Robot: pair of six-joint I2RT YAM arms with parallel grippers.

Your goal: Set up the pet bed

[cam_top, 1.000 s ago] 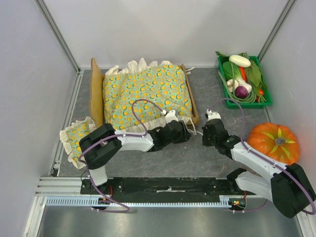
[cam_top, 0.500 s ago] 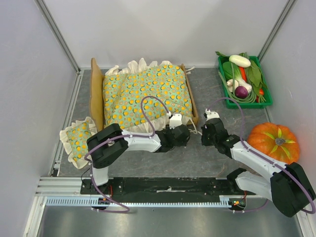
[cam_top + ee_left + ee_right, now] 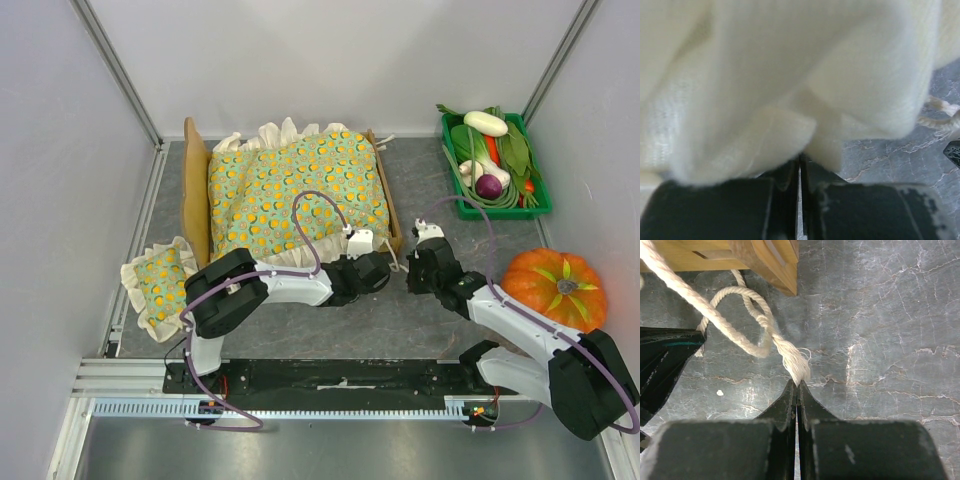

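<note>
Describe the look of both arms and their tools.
Both the left arm and right arm have white links between chunky black joints, each trailed by a looping purple cable. The left tool and right tool are black, with two flat fingers tapering to narrow tips.

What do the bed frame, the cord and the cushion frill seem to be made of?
Bed frame: light wood, smooth, grain visible. Cord: twisted cream fibre, perhaps cotton; its end frays. Cushion frill: soft woven cream cloth, weave faintly visible.
</note>
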